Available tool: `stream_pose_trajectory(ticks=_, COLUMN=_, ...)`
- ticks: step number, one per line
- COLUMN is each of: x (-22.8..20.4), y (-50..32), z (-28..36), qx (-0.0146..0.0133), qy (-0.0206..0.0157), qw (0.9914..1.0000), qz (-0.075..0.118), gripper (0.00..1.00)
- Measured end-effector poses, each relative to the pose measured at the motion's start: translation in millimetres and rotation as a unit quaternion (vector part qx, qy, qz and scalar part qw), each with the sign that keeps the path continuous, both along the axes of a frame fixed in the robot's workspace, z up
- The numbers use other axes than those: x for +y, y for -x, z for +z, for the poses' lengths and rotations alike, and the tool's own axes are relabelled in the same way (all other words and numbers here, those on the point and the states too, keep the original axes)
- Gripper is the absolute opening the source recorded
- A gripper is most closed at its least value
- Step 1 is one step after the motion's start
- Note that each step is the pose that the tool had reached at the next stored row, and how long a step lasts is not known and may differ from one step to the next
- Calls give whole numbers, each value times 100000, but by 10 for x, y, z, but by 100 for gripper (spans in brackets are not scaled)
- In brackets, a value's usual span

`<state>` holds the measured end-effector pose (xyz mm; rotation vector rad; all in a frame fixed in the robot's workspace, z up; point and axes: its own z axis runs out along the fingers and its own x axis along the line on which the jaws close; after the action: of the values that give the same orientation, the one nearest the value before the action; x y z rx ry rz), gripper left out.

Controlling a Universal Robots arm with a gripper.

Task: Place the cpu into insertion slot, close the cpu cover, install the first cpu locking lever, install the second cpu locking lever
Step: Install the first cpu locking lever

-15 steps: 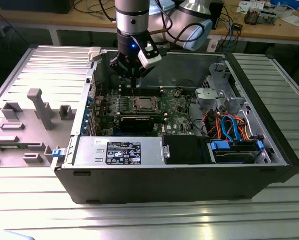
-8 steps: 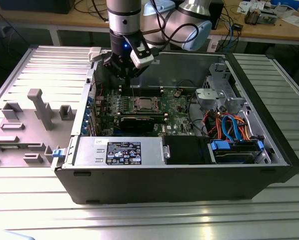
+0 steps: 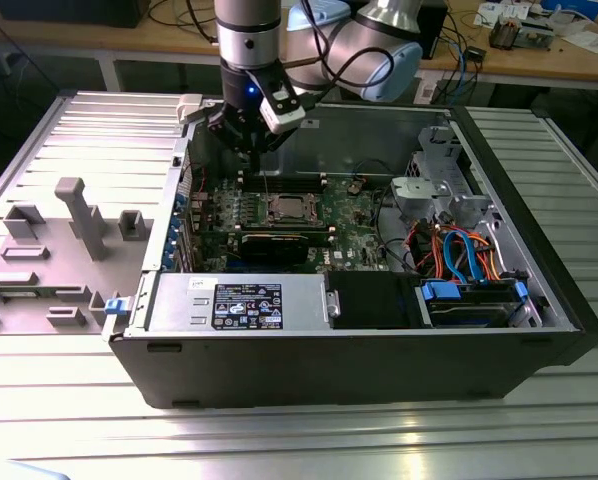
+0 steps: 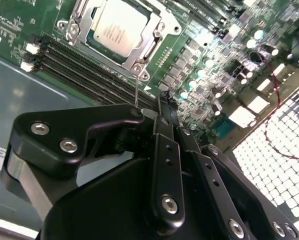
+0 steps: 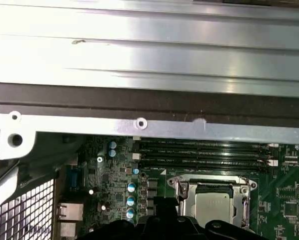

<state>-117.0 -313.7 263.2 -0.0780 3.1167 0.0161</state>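
Silver-grey metal marks the cpu [image 3: 285, 209], which lies in the insertion slot [image 3: 266, 209] at the middle of the green motherboard [image 3: 354, 225], just left of centre in the exterior view. The cpu cover [image 3: 285, 196] lies flat around it, framing the chip. In the second wrist view the cpu [image 4: 120, 25] sits at the upper left of the frame under the cover [image 4: 148, 44]; in the first wrist view the chip [image 5: 213, 207] shows at the lower right, beside the black memory slots [image 5: 202, 152].

The hand [image 3: 251, 152] hangs above the far edge of the board, behind the socket and apart from it, in the upper centre of the exterior view. Its black fingers [image 4: 165, 107] are drawn together with nothing between them. The open computer case [image 3: 339, 365] rests on the ribbed metal bench [image 3: 309, 440].
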Motion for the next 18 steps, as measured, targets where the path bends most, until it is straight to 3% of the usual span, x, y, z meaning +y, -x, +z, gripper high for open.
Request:
stream_pose_trajectory(ticks=4, x=60, y=1, z=-10, qx=-49, qy=14, qw=100000, qz=-5, gripper=11)
stream_pose_trajectory(ticks=10, x=63, y=-52, z=-23, qx=-538, qy=19, qw=99999, qz=-5, gripper=11)
stream_pose_trajectory(ticks=14, x=63, y=-134, z=-37, qx=-587, qy=16, qw=99998, qz=-4, gripper=11)
stream_pose_trajectory(ticks=18, x=63, y=-141, z=-41, qx=-583, qy=27, qw=99998, qz=-3, gripper=11)
